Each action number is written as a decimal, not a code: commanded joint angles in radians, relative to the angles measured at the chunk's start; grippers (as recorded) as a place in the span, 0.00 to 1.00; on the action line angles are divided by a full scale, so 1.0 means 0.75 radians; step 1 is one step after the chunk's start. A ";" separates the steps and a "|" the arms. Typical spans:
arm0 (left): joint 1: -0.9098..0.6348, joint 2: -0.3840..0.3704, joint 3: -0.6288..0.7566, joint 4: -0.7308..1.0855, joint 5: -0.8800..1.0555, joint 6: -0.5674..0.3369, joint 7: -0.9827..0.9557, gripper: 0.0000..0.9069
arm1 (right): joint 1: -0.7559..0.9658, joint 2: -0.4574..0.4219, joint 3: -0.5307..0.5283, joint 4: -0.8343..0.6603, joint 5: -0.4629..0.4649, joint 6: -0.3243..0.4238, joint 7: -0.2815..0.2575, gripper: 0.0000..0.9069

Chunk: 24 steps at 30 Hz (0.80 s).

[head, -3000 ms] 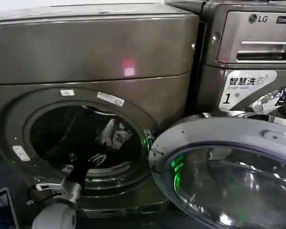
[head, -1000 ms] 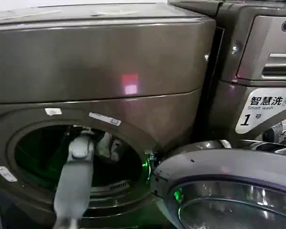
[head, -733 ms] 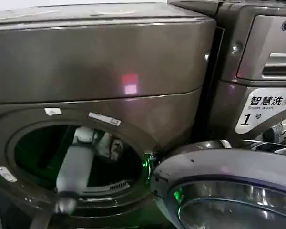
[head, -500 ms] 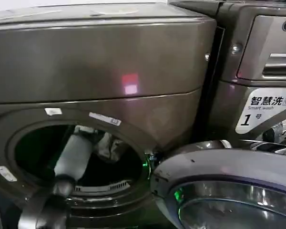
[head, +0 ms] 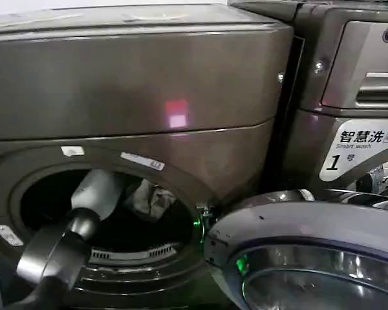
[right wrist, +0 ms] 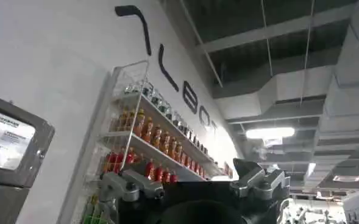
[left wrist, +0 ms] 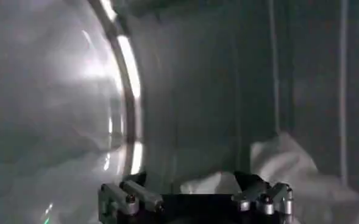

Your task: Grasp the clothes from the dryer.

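Inside the drum, the left end effector (left wrist: 194, 198) sits just short of the clothes (left wrist: 289, 170), its two finger mounts spread apart at either side of the wrist view with white fabric showing between and past them; the fingertips themselves are cut off, so whether they press the cloth cannot be told. From the head view the left arm (head: 84, 206) reaches up from low on the left through the round opening, its pale forearm ending right beside the clothes (head: 149, 199), a small whitish-grey wad lying at the back of the drum toward its right side. Around them is the dryer (head: 129, 84), dark bronze-grey with a flat top panel, its door (head: 304, 252) swung open to the right and glass facing up. A second machine (head: 349, 97) stands to the right, with a white "1" sticker (head: 365, 152). The right end effector (right wrist: 194, 185) points up at a wall rack of bottles (right wrist: 149, 137) and a ceiling, its finger mounts set apart
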 commanded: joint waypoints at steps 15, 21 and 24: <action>-0.014 -0.038 0.135 0.141 0.351 0.002 0.016 0.59 | 0.002 0.022 -0.009 0.025 -0.005 -0.004 -0.002 1.00; -0.027 -0.051 0.146 0.138 0.349 -0.005 0.010 0.01 | 0.006 0.026 -0.014 0.023 -0.010 -0.003 -0.001 1.00; -0.035 -0.068 0.075 0.142 0.320 -0.011 0.007 0.00 | 0.008 0.026 -0.017 0.022 -0.011 -0.003 0.000 1.00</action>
